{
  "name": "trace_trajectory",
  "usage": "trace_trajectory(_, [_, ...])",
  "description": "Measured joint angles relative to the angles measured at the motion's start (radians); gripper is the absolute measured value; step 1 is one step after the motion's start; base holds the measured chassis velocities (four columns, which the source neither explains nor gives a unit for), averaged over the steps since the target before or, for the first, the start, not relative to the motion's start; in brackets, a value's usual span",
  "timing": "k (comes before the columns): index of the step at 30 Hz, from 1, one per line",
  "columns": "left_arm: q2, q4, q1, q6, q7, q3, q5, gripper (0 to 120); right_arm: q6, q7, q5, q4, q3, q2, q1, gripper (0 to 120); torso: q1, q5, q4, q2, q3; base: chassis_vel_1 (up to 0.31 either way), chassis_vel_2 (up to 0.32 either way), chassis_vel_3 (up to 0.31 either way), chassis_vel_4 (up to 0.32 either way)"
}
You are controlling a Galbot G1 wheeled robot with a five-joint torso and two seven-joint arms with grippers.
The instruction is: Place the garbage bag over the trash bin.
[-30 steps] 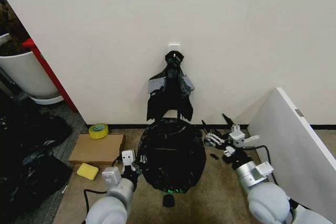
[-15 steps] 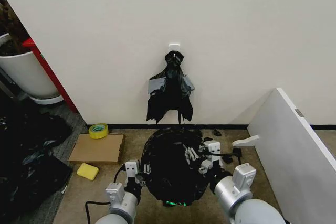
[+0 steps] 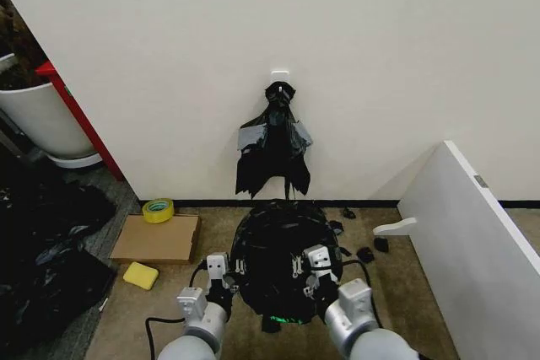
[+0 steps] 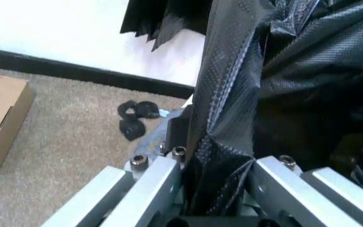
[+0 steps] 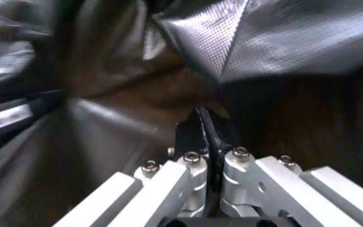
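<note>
The garbage bag (image 3: 278, 250), glossy black, lies draped as a dome over the trash bin, which it almost wholly hides; a pale green glint (image 3: 278, 323) shows at the near bottom edge. My left gripper (image 3: 221, 267) is at the bag's near left side, and in the left wrist view it (image 4: 218, 165) is shut on a thin fold of the bag (image 4: 232, 109). My right gripper (image 3: 308, 262) is at the bag's near right side. In the right wrist view it (image 5: 210, 156) pinches a thin edge of the black film (image 5: 282, 42).
A bunch of black bags (image 3: 274, 145) hangs from a wall hook just behind. A cardboard box (image 3: 156, 238), tape roll (image 3: 158, 209) and yellow sponge (image 3: 140, 275) lie to the left. A slanted white board (image 3: 472, 242) stands at right, with black scraps (image 3: 364, 252) near it. A white tub (image 3: 38, 120) stands far left.
My right gripper swung in and down from the right to the bag's near right side and closed on it. The left gripper shifted slightly inward, and the bag shifted slightly to the right.
</note>
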Motion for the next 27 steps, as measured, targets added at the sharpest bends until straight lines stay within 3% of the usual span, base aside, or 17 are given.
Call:
trace_trajectory(9, [0.005,-0.035,0.039,0.0,0.0,-0.018,0.008,1,-0.074,0.127,-0.024,-0.163,-0.067,0.127,0.117,0,0.0,-0.0002,0.0001,0.0,0.0,0.0,0.0,0.0,0.0])
trace_trajectory(18, [0.003,-0.04,0.052,0.0,0.0,-0.012,0.013,1,-0.022,0.079,-0.04,-0.262,-0.089,0.18,0.156,0,0.0,-0.0002,0.0,0.0,0.0,0.0,0.0,0.0,0.0])
trace_trajectory(27, [0.021,-0.05,0.058,-0.001,0.001,-0.015,0.017,1,-0.003,0.043,0.049,-0.314,-0.085,0.21,0.183,0,0.0,-0.0002,0.0,0.0,0.0,0.0,0.0,0.0,0.0])
